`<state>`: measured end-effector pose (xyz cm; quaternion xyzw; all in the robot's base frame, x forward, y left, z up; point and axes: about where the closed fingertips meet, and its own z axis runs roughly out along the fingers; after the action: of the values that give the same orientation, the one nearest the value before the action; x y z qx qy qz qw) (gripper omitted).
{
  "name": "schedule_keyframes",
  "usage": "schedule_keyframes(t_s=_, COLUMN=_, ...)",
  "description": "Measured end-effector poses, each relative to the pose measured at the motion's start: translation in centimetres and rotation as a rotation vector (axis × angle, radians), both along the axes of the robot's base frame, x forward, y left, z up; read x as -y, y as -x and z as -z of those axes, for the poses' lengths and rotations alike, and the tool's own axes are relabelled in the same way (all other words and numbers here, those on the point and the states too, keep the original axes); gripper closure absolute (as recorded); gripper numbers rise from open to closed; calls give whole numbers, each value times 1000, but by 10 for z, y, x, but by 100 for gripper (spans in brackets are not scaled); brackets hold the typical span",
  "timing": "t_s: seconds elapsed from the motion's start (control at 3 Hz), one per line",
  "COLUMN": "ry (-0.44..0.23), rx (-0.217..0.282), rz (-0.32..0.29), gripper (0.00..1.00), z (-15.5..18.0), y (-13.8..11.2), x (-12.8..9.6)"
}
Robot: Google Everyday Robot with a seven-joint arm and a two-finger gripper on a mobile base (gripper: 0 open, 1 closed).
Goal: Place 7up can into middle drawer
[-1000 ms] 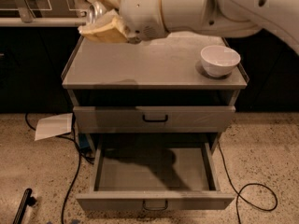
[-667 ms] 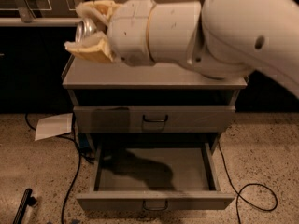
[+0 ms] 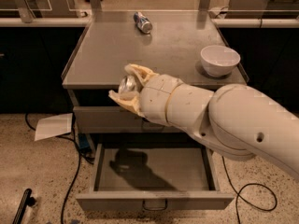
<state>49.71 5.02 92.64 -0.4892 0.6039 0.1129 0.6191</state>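
My gripper (image 3: 124,87) is shut on the 7up can (image 3: 127,83). Only the can's silver end shows between the cream fingers (image 3: 136,71). The gripper hangs in front of the cabinet's front edge, left of centre, above the open middle drawer (image 3: 154,169). The drawer is pulled out, its grey box interior holds only the arm's shadow, and its front panel with the small dark handle (image 3: 154,204) is nearest me. My big white arm crosses the right part of the view but leaves the drawer's right side in view.
A smooth blue-and-silver can (image 3: 142,22) lies on the grey cabinet top (image 3: 117,50) at the back. A white bowl (image 3: 220,59) stands at its right. A shut drawer front (image 3: 107,119) is above the open one. Paper (image 3: 53,126) and cables (image 3: 74,171) lie on the floor.
The gripper with the can has come down and forward, from over the cabinet top's left back to in front of its front edge, above the open drawer.
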Motion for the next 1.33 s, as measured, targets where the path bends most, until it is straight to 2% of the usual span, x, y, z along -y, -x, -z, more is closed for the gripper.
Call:
schedule_keyframes(t_s=0.33, ry=0, rx=0, rz=0, gripper=100, z=0, y=0, x=0)
schedule_keyframes(t_s=0.67, ry=-12, rx=-17, rz=34, gripper=100, z=17, y=-5, x=9)
schedule_keyframes(t_s=1.0, ry=-66, rx=-9, rz=110, gripper=100, z=47, y=-10, x=31)
schedule_keyframes(t_s=1.33, ry=-122, rx=55, rz=148, gripper=100, z=63, y=-9, x=33)
